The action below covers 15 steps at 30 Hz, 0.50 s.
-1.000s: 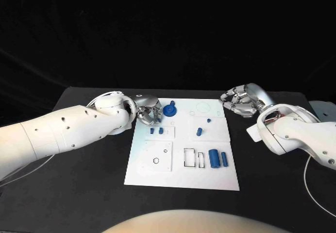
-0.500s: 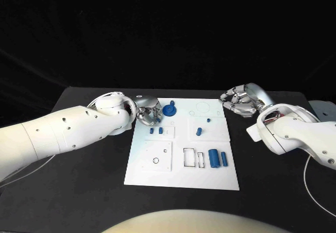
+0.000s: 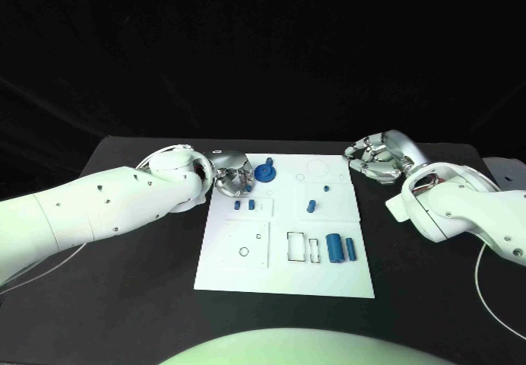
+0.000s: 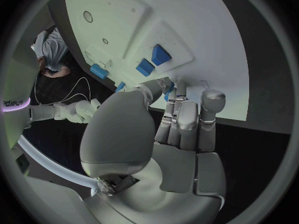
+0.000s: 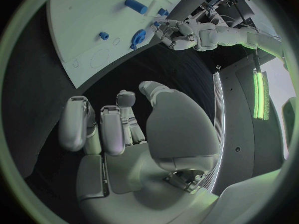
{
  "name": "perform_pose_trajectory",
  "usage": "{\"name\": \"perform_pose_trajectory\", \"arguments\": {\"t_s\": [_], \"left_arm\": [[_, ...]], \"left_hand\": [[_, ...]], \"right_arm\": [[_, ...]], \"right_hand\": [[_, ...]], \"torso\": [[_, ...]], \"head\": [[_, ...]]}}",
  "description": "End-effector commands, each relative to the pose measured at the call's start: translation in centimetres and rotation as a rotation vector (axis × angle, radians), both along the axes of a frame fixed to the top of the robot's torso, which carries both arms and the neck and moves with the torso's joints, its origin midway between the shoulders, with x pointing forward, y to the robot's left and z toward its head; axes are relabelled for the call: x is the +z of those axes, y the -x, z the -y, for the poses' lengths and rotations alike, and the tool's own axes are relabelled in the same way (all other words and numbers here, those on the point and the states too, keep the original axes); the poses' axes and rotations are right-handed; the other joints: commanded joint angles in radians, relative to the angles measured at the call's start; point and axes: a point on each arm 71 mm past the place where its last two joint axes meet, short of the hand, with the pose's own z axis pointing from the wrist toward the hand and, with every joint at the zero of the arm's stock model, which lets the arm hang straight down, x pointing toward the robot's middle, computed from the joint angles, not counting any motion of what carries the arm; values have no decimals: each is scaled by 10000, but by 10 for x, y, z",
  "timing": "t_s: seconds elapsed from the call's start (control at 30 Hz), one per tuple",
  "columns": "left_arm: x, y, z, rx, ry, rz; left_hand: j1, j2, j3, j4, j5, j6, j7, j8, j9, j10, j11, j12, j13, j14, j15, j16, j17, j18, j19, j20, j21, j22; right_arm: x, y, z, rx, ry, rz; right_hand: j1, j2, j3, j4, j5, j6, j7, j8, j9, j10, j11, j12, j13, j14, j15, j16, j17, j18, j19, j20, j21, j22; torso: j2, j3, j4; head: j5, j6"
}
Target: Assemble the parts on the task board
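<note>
White plastic, flat and rectangular, the task board (image 3: 285,228) lies in the middle of the black table (image 3: 121,304) in the head view. The silver left hand (image 3: 232,176) sits at the board's far left corner, fingers curled beside a round blue knob-like part (image 3: 267,173); whether it grips that part I cannot tell. Probably it is there to seat or turn this piece. The silver right hand (image 3: 378,157) hovers off the board's far right corner, fingers curled in with nothing in them, likely waiting clear. I count eight blue parts: the knob, a small one at the left fingertips, two small blocks (image 3: 245,204) near the left edge, a tiny peg (image 3: 327,187), an oblong piece (image 3: 312,204), and two cylinders lying on their sides toward the near right edge.

From the left wrist, the left hand's fingers (image 4: 181,119) hover at the board's edge, a blue sliver between their tips, and three blue blocks (image 4: 152,59) stand beyond.

From the right wrist, the right hand (image 5: 134,129) is loosely curled and empty over the table, well apart from the board (image 5: 93,25), so it blocks nothing.
</note>
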Motion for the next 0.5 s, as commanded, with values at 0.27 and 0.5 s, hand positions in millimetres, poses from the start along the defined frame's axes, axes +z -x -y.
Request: {"name": "perform_pose_trajectory", "arguments": {"t_s": [0.27, 0.5], "left_arm": [[-1, 0, -1, 95, -6, -140], [-1, 0, -3, 153, -61, -187]], "left_hand": [[-144, -137, -88, 32, -23, -247, 41, -202, -80, -76, 45, -175, -26, -98, 74, -49, -136, -84, -139, 25, -107, -128], [-159, -155, -100, 40, -22, -248, 56, -216, -85, -82, 53, -195, -27, -122, 82, -67, -198, -76, -162, 28, -127, -163]], "right_arm": [[0, 0, 0, 44, 48, 85], [0, 0, 1, 43, 56, 75]], "right_hand": [[26, -123, 47, -7, 55, -1, -24, 45, 11, -44, -22, -150, -96, 261, -77, -85, -68, 91, -16, -62, -148, 557], [25, -135, 48, -7, 56, -18, -19, 44, 9, -102, -18, -228, -167, 250, -74, -107, -88, 100, -35, -61, -201, 528]], "torso": [[-4, -1, -1], [-3, 1, -7]], "head": [[-12, -12], [-6, -8]]}}
